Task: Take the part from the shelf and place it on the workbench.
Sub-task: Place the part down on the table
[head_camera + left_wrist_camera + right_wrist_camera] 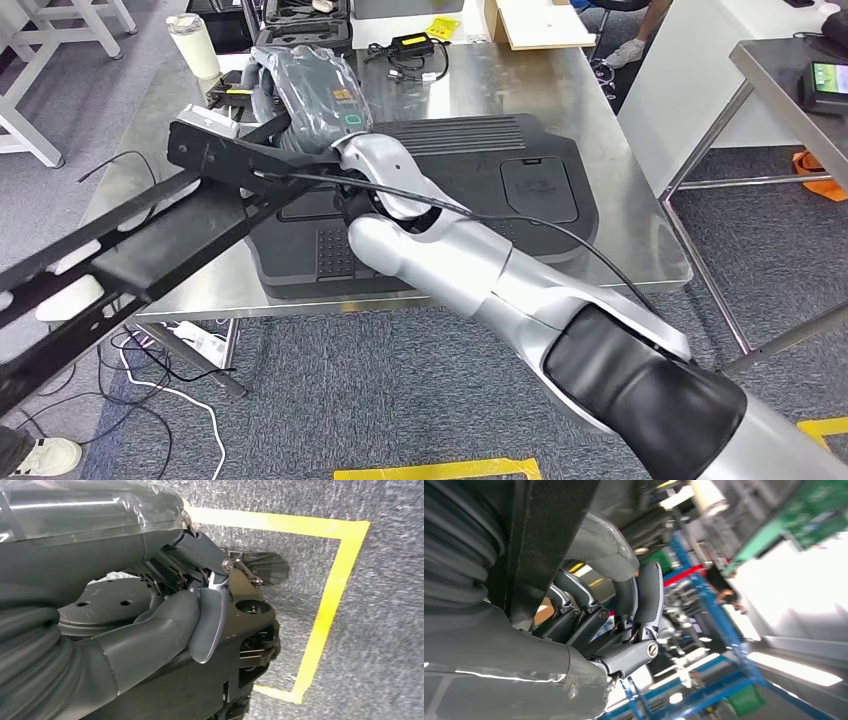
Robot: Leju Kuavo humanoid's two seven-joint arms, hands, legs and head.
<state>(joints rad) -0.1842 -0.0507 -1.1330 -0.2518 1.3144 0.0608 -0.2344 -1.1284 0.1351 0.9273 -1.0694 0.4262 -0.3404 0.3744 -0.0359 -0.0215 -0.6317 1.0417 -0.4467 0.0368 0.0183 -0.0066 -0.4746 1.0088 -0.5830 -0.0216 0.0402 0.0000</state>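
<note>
The part is a long black metal frame (150, 250) that runs from the lower left up over the steel workbench (620, 200). My right arm reaches across to it, and my right hand (352, 205) grips it near its upper end above the bench. In the right wrist view, the right hand (624, 610) has its fingers (579, 605) curled around a black bar of the frame (544, 540). My left hand (200, 615) hangs over the floor with its fingers curled in and nothing in them.
On the bench lie a large black moulded panel (480, 170), a white bottle (193, 45), a charger (410, 48) and a cardboard box (535, 20). Another table (790, 80) stands to the right. Yellow tape (330, 595) marks the carpet.
</note>
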